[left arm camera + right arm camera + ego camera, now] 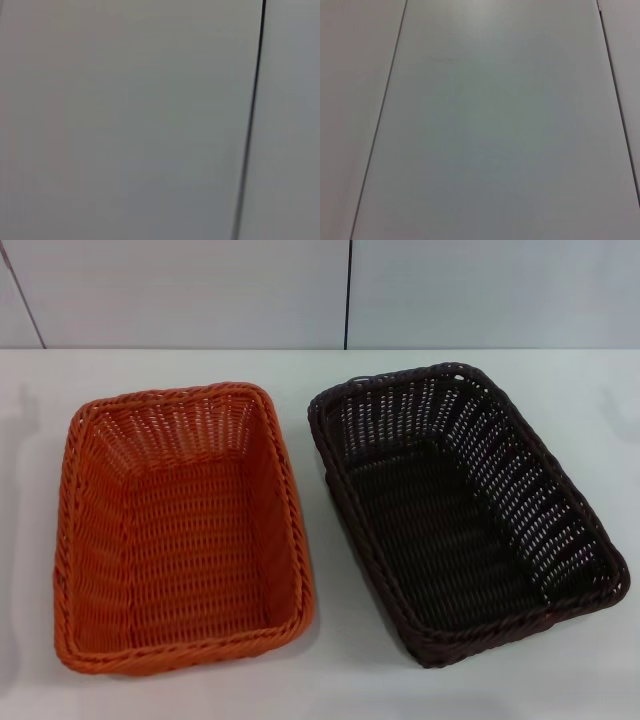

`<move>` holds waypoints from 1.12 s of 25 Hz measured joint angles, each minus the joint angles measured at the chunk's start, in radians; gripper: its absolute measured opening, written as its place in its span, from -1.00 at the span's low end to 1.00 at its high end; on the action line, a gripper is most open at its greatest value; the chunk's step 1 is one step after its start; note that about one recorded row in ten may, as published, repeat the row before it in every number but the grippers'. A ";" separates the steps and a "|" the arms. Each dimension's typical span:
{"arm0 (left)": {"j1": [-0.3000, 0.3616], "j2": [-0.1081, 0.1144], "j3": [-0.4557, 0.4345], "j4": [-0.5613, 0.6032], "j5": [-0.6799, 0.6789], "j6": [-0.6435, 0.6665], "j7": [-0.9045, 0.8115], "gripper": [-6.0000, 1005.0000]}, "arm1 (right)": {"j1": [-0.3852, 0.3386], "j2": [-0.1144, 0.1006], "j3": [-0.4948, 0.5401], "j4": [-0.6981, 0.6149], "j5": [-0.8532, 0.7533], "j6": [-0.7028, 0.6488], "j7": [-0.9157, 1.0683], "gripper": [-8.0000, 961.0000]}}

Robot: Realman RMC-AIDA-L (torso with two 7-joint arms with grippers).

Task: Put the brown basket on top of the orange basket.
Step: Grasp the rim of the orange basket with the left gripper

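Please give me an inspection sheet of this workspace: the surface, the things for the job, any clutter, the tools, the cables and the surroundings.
Surface: white table, bare around the baskets.
Job's things: orange basket on the robot's left side, upright and with nothing inside; brown basket on the right side, upright and with nothing inside, turned at a slight angle. They stand side by side with a narrow gap between them, not stacked.
Clutter: nothing seen.
Tools: left and right tools not in any view; both wrist views show only plain pale panels with dark seams.
Cables: nothing seen.
Surroundings: pale wall panels behind the table, with dark vertical seams.
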 joint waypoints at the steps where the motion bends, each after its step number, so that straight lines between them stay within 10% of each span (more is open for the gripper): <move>1: 0.001 0.006 0.000 0.007 0.051 0.001 -0.083 0.15 | 0.000 0.000 0.000 0.000 0.000 0.000 0.000 0.57; 8: 0.003 0.032 -0.011 0.081 0.335 0.093 -0.519 0.15 | 0.000 -0.001 0.001 0.002 0.000 0.000 0.000 0.57; 28: 0.007 -0.007 -0.170 0.148 0.435 0.174 -0.434 0.16 | 0.044 0.000 0.044 0.068 0.000 0.003 -0.001 0.57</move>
